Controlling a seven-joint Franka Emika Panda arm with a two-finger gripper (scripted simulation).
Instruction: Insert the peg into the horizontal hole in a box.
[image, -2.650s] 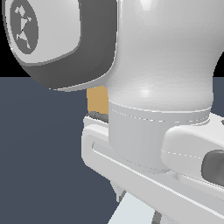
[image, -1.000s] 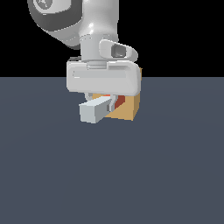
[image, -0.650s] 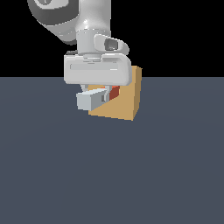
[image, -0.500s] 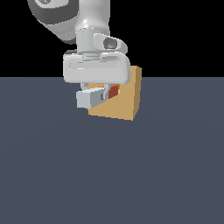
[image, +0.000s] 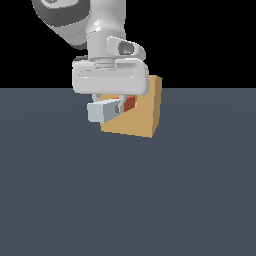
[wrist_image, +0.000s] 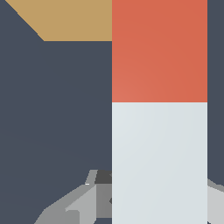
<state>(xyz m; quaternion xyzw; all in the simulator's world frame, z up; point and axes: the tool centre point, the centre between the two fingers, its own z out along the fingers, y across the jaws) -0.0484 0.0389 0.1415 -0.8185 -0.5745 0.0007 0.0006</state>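
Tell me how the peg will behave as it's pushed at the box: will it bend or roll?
The peg looks like a rigid, straight bar, so bending seems unlikely. Its flat square faces suggest no rolling. Held near mid-length, it may pivot in the jaws if its orange end catches the box.

A flat, matte slate-blue floor (image: 128, 200) runs to a straight horizon under a plain black backdrop (image: 210, 40).

Flat even render light, sharp, shadowless
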